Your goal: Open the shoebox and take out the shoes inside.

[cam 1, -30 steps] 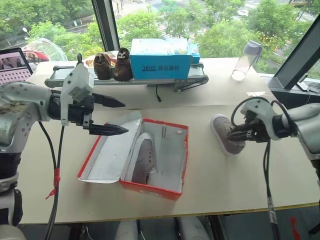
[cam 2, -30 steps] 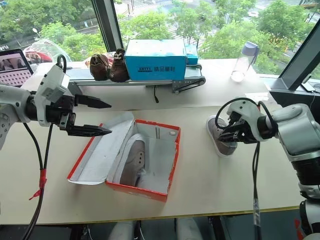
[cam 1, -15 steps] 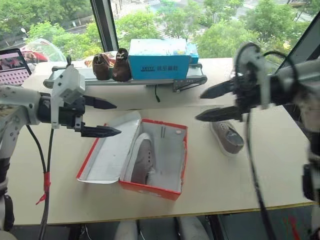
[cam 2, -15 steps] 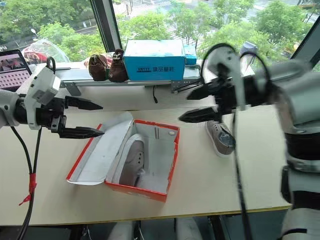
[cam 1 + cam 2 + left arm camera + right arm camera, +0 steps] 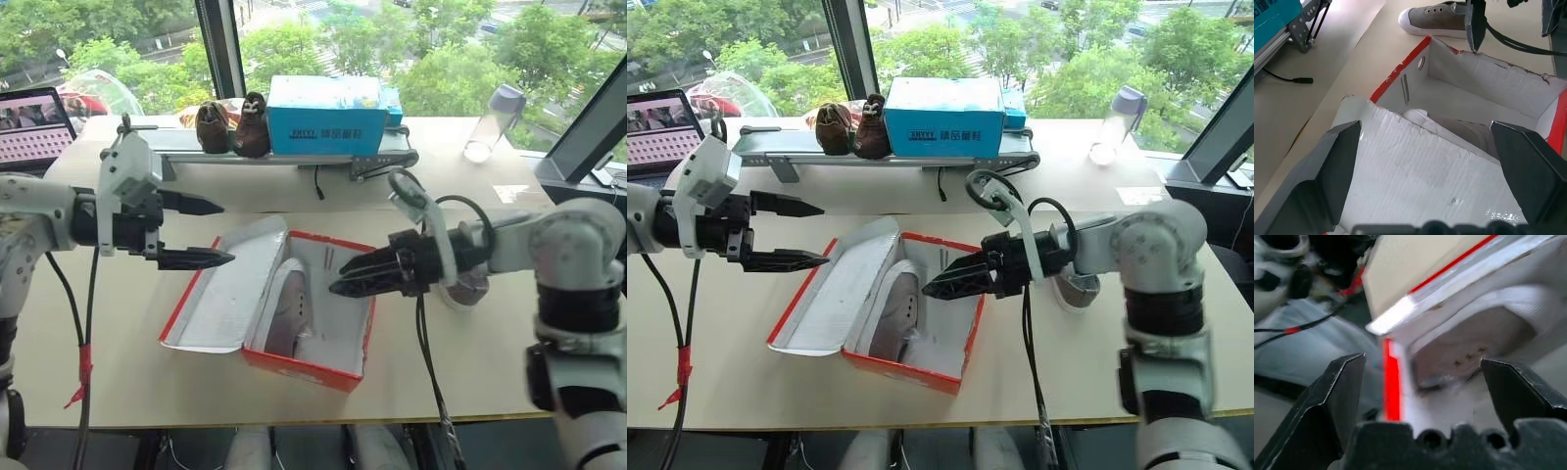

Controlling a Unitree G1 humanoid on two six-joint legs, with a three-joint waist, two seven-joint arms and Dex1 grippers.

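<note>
I have the shoebox (image 5: 294, 304) lying open in the middle of the tabletop (image 5: 470, 352), lid folded flat to the robot's left, so the opening is done. One of the shoes (image 5: 1078, 287) already sits out on the tabletop to the right of the box, partly behind my right arm. The other shoe (image 5: 896, 313) is in the box, against the hinge-side wall (heel nearest me, I think). My right gripper (image 5: 939, 283) hangs over the box's right wall, jaws wide and empty, pointing in toward that shoe. My left gripper (image 5: 211, 232) hovers over the lid, also wide and empty. By my reckoning, one shoe is left to lift out.
</note>
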